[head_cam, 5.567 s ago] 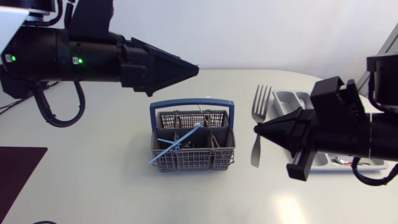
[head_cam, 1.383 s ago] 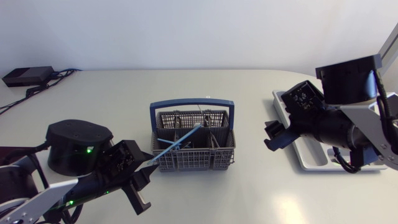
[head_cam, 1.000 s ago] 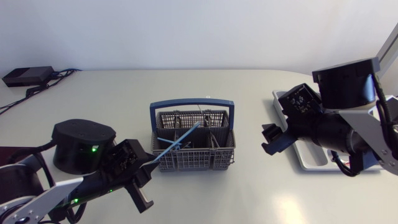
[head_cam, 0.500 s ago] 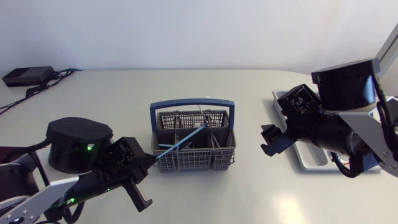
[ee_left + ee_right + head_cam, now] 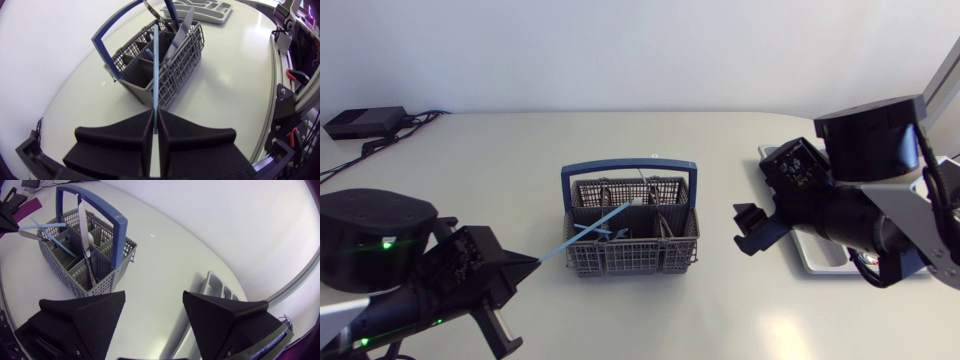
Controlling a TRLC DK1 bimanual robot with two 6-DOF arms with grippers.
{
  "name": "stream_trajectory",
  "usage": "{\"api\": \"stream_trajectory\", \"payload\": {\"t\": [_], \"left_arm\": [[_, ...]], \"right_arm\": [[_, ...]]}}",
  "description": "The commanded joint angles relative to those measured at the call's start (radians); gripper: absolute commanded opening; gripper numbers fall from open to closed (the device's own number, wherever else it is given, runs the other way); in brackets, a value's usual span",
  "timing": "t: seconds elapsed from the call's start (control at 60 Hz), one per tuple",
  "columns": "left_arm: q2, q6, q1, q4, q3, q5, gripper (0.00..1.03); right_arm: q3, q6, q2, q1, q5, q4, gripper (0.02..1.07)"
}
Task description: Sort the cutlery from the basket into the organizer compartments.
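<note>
While the left end effector is clamped on the handle of a light blue utensil that reaches into the basket at the middle of the worktop, the right end effector hangs wide open and empty. It sits between the basket and the organizer at the worktop's right edge.

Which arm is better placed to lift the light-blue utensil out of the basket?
Left. The left gripper is shut on the light-blue utensil, just outside the basket; the right gripper hangs open and empty between basket and organizer.
</note>
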State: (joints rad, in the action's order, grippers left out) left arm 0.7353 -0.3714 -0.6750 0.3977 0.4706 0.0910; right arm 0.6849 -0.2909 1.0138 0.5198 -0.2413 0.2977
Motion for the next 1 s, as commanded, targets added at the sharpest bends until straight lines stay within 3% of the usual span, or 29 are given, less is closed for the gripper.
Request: {"api": "stream_trajectory", "payload": {"t": [0.0,0.25,0.65,0.783,0.983], "left_arm": [[-0.076,-0.032,0.006,0.064,0.036,0.000,0.03],[-0.137,-0.090,0.005,0.167,0.100,-0.004,0.03],[0.125,-0.365,0.037,0.357,0.419,-0.030,0.03],[0.197,-0.422,0.002,0.426,0.484,-0.034,0.03],[0.291,-0.465,-0.061,0.475,0.553,-0.068,0.03]], "right_arm": [[-0.021,0.015,-0.004,0.036,-0.013,0.015,0.85],[0.005,0.015,0.008,0.091,-0.035,0.034,0.88],[0.021,-0.033,-0.040,0.152,-0.046,0.075,0.88],[0.013,-0.100,-0.118,0.203,-0.003,0.087,0.88],[0.030,-0.157,-0.201,0.230,0.165,0.156,0.88]]}}
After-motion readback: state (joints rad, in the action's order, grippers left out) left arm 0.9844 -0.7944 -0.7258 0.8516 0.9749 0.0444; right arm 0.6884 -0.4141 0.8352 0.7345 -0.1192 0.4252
